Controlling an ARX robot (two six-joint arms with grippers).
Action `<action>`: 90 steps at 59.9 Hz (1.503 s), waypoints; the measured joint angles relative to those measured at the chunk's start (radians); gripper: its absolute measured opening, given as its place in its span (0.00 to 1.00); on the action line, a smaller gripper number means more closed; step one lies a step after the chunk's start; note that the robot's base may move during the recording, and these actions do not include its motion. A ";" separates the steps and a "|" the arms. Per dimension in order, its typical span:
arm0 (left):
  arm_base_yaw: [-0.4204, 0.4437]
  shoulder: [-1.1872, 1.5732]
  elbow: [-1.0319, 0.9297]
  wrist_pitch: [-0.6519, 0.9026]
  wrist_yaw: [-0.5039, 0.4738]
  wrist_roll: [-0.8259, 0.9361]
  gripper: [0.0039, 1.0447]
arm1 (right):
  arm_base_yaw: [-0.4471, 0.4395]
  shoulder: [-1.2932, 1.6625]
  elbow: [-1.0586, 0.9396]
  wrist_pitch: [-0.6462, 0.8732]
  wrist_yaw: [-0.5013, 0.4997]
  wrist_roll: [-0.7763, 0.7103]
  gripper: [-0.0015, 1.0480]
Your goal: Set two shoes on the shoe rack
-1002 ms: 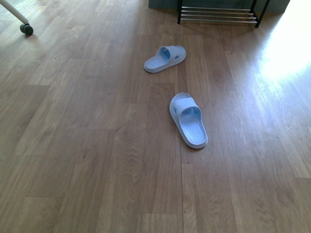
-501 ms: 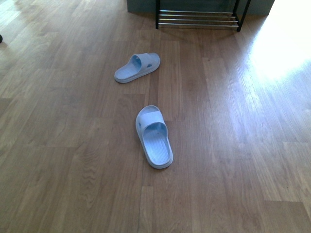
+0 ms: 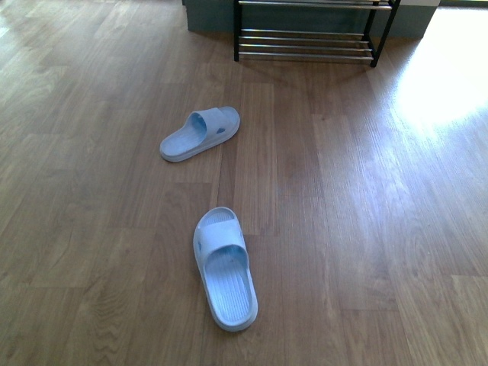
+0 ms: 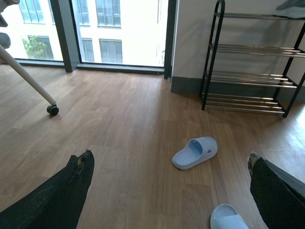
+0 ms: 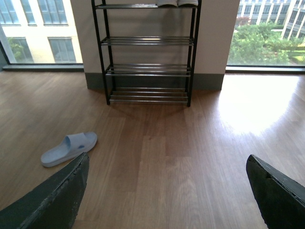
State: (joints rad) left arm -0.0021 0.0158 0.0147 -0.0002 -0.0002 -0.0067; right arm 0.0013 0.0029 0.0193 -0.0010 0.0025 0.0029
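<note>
Near slide (image 3: 223, 268): a pale blue plastic slipper that lies flat on the floor, close to the robot. It has a rounded shape, one wide smooth band over the front, and thin ridges across the footbed. Its toe points away, toward the rack.

Far slide (image 3: 200, 133): the same pale blue plastic with the same wide band. It lies flat and well apart from the first one, between it and the rack. It is turned at a slant, with its toe toward the rack.

Shoe rack (image 3: 305, 34): a thin black metal frame with shelves made of shiny silver bars. It has several open shelves and stands against the wall, well past both slides. Neither of the two slides is on it.

Left claw (image 4: 169, 156): spread wide and holding nothing. Its two fingers (image 4: 62, 195) are black and dull, with rough, worn tips.

Right claw (image 5: 167, 158): also spread wide with nothing in it. It has the same dark, rough fingers, and only bare floor shows between them.

Floor (image 3: 366, 229): long brown wood planks, smooth, with wavy grain. A bright patch of light shines to the right of the rack.

Wheel (image 4: 52, 109): a small black wheel on a slanted white leg, far off to the side by the windows.
</note>
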 joint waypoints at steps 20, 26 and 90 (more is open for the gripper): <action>-0.138 0.292 0.125 -0.310 -0.277 -0.243 0.91 | 0.000 0.002 0.000 0.000 0.000 0.000 0.91; -0.212 0.535 0.165 -0.198 -0.266 -0.335 0.91 | 0.000 0.002 0.000 0.000 0.000 0.000 0.91; -0.486 2.513 1.048 0.235 -0.294 0.014 0.91 | 0.000 0.002 0.000 0.000 0.000 0.000 0.91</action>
State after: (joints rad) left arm -0.4877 2.5286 1.0626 0.2348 -0.2947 0.0071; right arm 0.0013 0.0044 0.0193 -0.0010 0.0021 0.0029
